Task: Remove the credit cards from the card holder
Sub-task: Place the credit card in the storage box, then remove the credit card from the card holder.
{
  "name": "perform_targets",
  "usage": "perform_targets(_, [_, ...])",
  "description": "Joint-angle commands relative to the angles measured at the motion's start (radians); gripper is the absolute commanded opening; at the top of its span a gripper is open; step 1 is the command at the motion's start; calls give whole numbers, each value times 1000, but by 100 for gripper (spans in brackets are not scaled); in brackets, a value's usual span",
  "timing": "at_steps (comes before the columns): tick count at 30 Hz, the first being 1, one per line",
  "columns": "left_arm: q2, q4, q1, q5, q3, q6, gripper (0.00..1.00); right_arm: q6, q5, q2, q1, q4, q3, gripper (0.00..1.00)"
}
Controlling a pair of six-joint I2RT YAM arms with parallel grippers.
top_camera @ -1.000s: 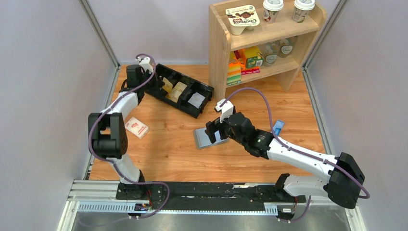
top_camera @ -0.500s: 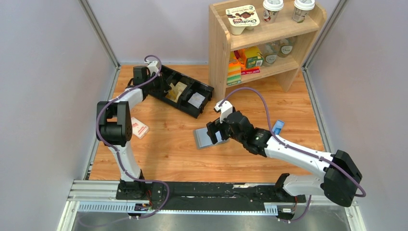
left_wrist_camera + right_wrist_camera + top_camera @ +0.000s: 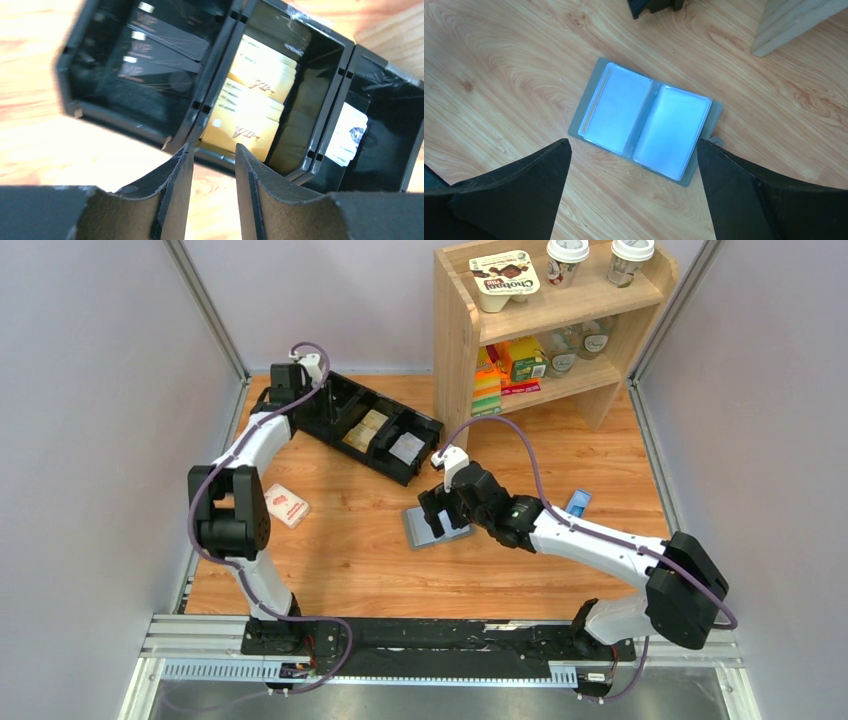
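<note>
One card holder [image 3: 644,127], one black tray [image 3: 214,86], one wooden shelf [image 3: 455,340], two lidded cups [image 3: 567,262].

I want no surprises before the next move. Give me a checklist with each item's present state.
1. Right hand open wide: ok.
2. Right hand above the card holder: ok.
3. Card holder lying open and flat on the table: ok.
4. Any card in its clear sleeves: cannot tell, glare.
5. Left hand empty, jaws slightly apart: ok.
6. Gold cards lying in the black tray's middle compartment: ok.
</note>
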Motion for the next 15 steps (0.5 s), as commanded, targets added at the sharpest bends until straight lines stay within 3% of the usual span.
perform_targets(1, [-199, -113, -38, -186, 43, -4, 46, 16, 4, 50, -2, -33, 61, 100])
perform_targets(5, [-331, -178, -101, -296, -34, -84, 50, 8, -9, 155, 9, -80, 124, 100])
perform_targets(15, [-598, -274, -250, -298, -339, -218, 54, 31, 16, 341, 60, -100, 215, 100])
